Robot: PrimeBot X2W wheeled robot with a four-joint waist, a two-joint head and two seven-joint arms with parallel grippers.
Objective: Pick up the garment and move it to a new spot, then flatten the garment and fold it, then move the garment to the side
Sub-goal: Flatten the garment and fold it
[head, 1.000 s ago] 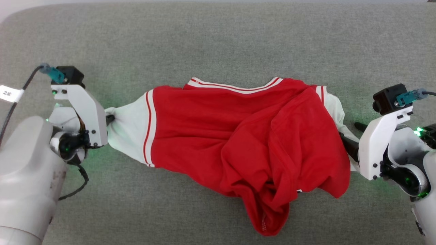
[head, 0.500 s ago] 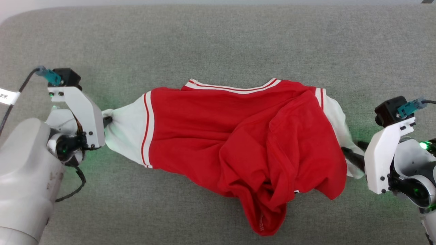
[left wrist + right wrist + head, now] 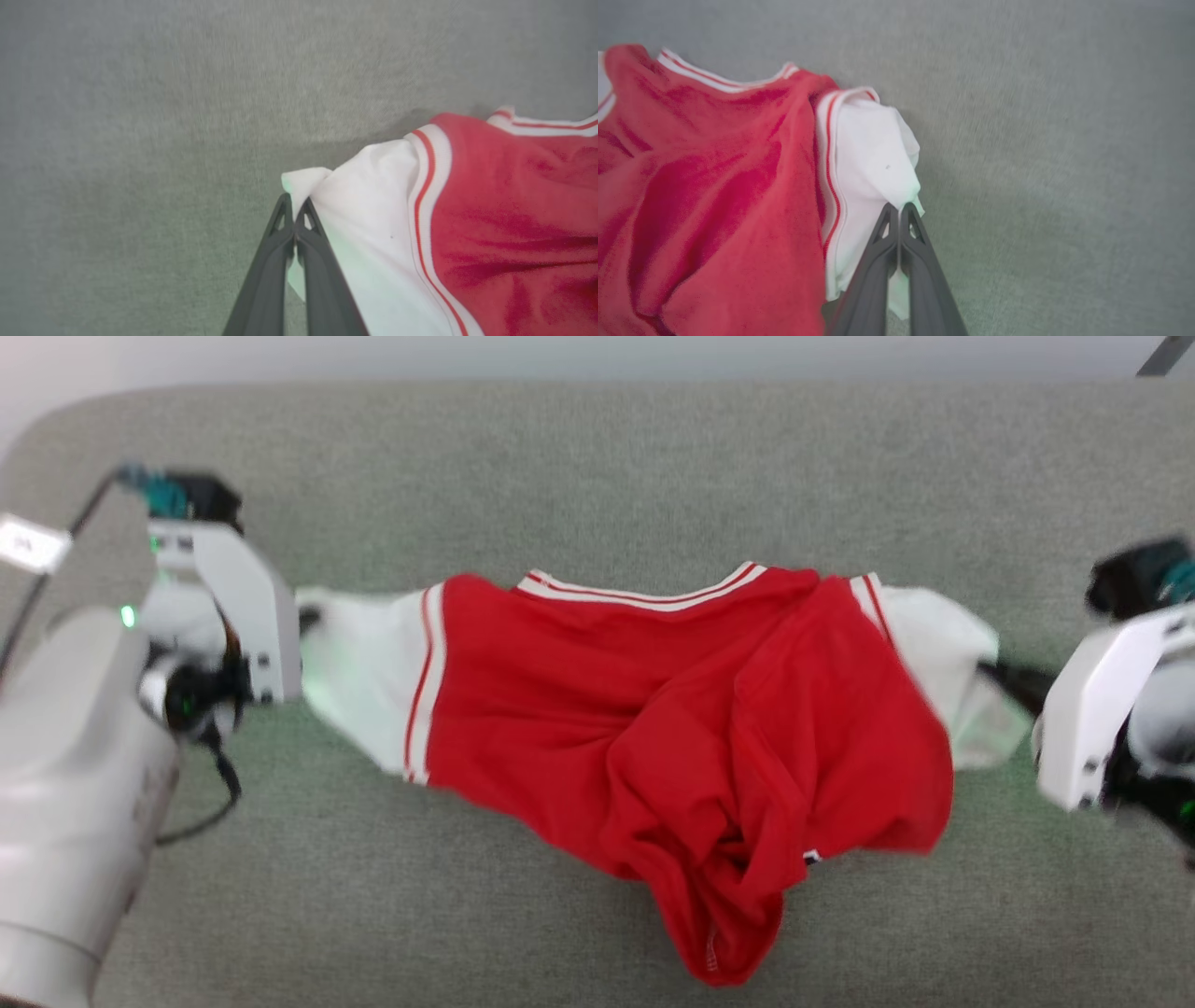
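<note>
Red basketball shirt with white short sleeves held by its 2 sleeve tips, probably to stretch it flat.
The left fingers are fully closed on the left white sleeve, the right fingers on the right white sleeve. The soft, wrinkled cloth lies bunched in the middle of the grey felt-like surface.

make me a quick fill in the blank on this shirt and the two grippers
1. On the shirt, the sleeve pinched by the left gripper is coloured ____.
2. The right gripper is ____ on the other sleeve.
3. The body of the shirt is coloured ____.
4. Under the shirt is a ____ fabric surface.
Missing words: white; shut; red; grey.
</note>
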